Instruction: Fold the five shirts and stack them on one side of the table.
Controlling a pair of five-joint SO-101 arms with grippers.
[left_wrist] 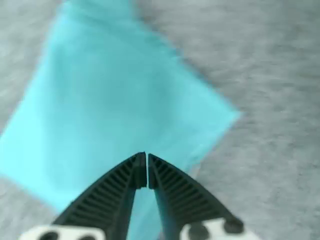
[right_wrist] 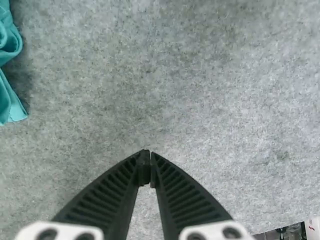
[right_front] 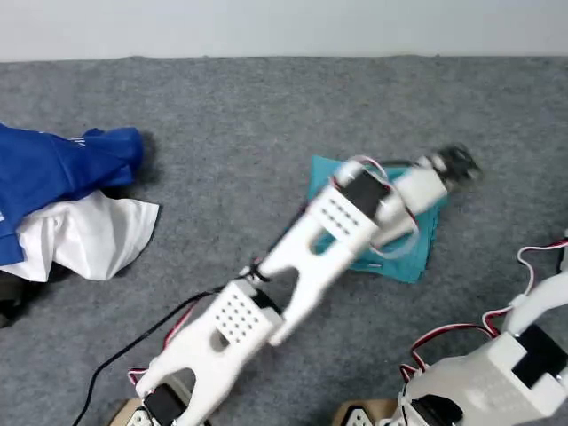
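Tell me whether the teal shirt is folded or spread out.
Folded: the teal shirt lies as a compact, straight-edged rectangle on the grey table, with no sleeves spread out.

- Teal shirt: in the high view its middle is covered by the left arm; corners and edges show.
- Teal shirt, left wrist view: blurred, folds unreadable, cut off at the frame edge.
- Teal shirt, right wrist view: a strip at the frame edge.
- Left end effector: blurred in the high view.
- Blue shirt: cut off by the left edge.
- White shirt: partly under the blue shirt, also cut off at the left.
- Dark object: too little shows to identify.
- Right arm: cut off at the bottom and right.
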